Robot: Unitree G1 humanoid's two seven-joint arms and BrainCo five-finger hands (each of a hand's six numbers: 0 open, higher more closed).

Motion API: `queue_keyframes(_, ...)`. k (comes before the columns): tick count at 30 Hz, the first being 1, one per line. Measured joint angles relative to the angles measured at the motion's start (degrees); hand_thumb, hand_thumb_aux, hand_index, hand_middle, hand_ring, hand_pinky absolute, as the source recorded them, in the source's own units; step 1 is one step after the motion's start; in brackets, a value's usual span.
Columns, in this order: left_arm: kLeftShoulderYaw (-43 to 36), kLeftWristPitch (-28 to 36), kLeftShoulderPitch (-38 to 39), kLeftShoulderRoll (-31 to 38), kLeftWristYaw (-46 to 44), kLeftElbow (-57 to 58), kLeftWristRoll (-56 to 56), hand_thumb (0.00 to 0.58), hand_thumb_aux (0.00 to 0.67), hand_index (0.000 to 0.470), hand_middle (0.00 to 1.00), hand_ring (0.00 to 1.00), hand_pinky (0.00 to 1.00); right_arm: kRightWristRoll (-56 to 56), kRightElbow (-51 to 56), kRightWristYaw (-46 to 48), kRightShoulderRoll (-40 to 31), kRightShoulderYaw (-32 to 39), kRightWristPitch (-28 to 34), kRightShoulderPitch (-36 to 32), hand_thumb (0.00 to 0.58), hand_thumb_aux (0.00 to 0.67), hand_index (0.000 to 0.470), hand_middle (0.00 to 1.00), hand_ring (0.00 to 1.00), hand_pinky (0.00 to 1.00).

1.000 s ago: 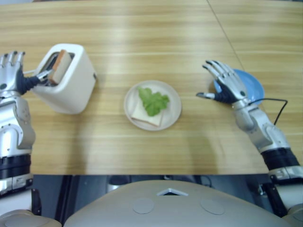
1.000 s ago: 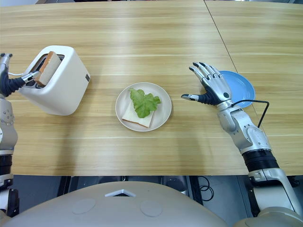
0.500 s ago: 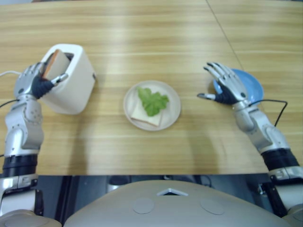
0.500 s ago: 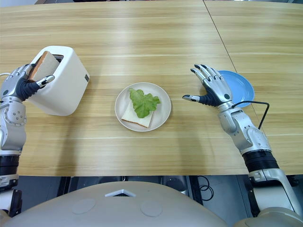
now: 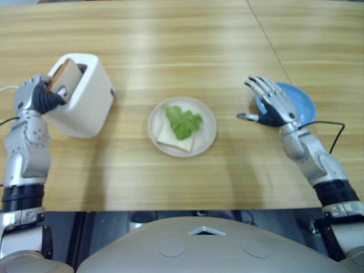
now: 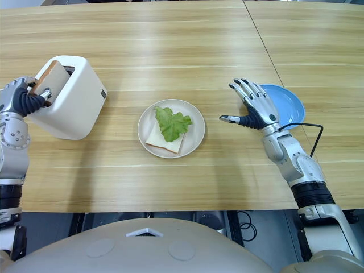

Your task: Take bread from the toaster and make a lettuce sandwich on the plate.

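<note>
- The left hand [image 6: 24, 99] is raised at the table's left edge, forearm upright below it. Its fingers are curled round the lower end of the bread slice [image 6: 49, 75], thumb pressed on its pale flat face.
- The bread slice stands half out of the slot. Its long axis slants up and away from the left hand, toward the table's middle.
- The toaster [image 6: 77, 105] sits just right of that hand, touching it, with the slot end nearest the fingers.
- In the left eye view a white cord [image 5: 5, 89] lies just left of the left hand.
- The right hand [image 6: 256, 108] hovers over the table [image 6: 170, 40], fingers spread and pointing away, thumb out to its left, holding nothing.
- A blue plate [image 6: 291, 105] lies just right of it, partly under the fingers; a black cable [image 6: 310, 126] loops beside the forearm.
- Well to its left, between both hands, the plate [image 6: 193, 139] holds a bottom slice [image 6: 161, 141] topped with lettuce [image 6: 172, 124].
</note>
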Motion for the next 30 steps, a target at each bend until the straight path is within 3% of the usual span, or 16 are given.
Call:
queue_keyframes(9,6.22,-11.12,-1.04,-4.31,14.57,-15.73,-1.57,0.580,0.670,0.460,1.00,1.00,1.00,-0.08,1.78,-0.95,0.45,0.04,0.08,-0.09,0.000,0.000,0.000,0.00,0.00,0.00)
queue_keyframes(13,7.97,-16.21,-2.25,-6.60,15.93,-23.66,-5.71,0.580,0.670,0.460,1.00,1.00,1.00,-0.12,2.38,-1.22,0.86,0.12,0.05,-0.18,0.000,0.000,0.000,0.00,0.00,0.00)
queue_keyframes(18,2.48,-17.84,-6.56,-11.33,8.56,-26.50,-18.11,0.580,0.670,0.460,1.00,1.00,1.00,0.01,3.14,-1.44,1.70,0.15,-0.07,-0.67,0.000,0.000,0.000,0.00,0.00,0.00)
queue_keyframes(22,-8.00,-14.98,-9.42,-18.46,-3.59,-21.88,-33.22,0.580,0.670,0.460,1.00,1.00,1.00,2.44,4.91,-2.22,2.62,-0.51,-0.61,-1.26,0.000,0.000,0.000,0.00,0.00,0.00)
queue_keyframes(30,-19.98,-9.18,-10.32,-25.06,-20.42,1.89,-41.18,0.580,0.670,0.460,1.00,1.00,1.00,6.34,8.89,-4.03,2.45,-4.69,-1.70,-1.77,0.000,0.000,0.000,0.00,0.00,0.00)
